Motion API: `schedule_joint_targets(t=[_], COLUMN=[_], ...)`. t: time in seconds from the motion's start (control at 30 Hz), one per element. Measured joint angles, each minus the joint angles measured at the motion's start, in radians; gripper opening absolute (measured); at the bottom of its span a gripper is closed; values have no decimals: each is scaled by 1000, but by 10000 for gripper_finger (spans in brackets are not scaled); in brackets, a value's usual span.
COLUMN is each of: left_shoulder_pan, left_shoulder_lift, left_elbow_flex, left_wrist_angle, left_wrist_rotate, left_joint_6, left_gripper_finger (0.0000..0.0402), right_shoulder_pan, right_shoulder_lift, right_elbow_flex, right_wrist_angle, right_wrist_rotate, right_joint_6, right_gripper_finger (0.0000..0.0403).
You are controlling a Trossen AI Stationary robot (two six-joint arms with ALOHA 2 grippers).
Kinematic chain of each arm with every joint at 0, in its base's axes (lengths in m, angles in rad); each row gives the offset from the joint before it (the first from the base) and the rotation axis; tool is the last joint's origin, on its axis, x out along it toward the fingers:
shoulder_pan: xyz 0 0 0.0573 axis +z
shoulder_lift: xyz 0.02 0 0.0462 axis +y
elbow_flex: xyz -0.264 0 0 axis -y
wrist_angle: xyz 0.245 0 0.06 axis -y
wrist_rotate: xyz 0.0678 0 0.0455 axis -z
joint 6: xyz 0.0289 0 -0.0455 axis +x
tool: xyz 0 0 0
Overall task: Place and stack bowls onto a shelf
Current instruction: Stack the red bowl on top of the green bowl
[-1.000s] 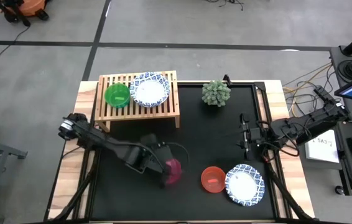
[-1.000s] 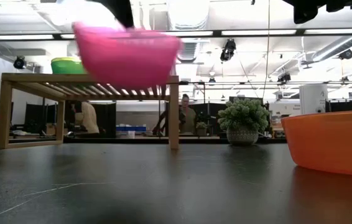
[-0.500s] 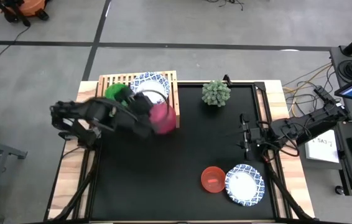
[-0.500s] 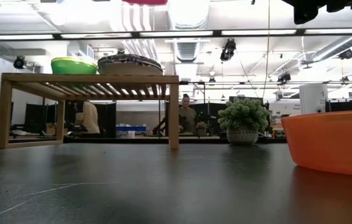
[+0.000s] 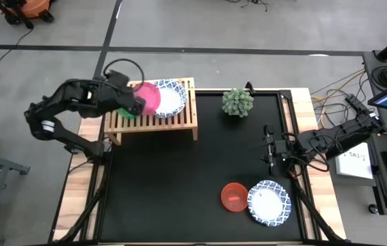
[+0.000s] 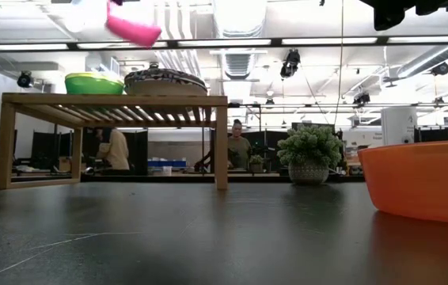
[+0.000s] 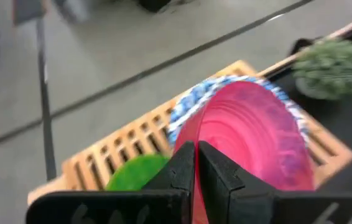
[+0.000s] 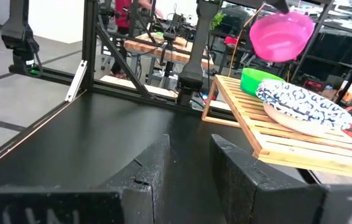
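Held pink bowl pinched in left gripper above wooden shelf; right gripper parted over black mat. Workshop behind: ceiling lights, a seated person.

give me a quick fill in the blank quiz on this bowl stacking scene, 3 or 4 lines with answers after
1. The left gripper holds the ____ bowl above the shelf.
2. On the shelf, the white patterned bowl sits beside a ____ bowl.
3. On the mat, the red bowl lies next to another ____ bowl.
4. The right gripper is ____.

Missing words: pink; green; white patterned; open
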Motion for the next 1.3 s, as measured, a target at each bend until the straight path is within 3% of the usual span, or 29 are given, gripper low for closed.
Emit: schedule_joint_targets(t=[0.27, 0.5, 1.3], left_shoulder_pan=[197, 244, 254], left_shoulder_lift=[-154, -203, -183], left_elbow_flex=[-222, -330, -341], left_wrist_angle=[2, 5, 10], left_wrist_rotate=[79, 101, 37], left_joint_6=[-100, -115, -114], left_gripper_finger=[0, 0, 3], right_shoulder_pan=[0, 0, 0], right_shoulder_lift=[0, 0, 1], right_elbow_flex=[0, 0, 0], right_wrist_angle=[0, 1, 0], right_wrist_rotate=[0, 0, 0], right_joint_6=[0, -5, -1], right_gripper_finger=[105, 105, 105])
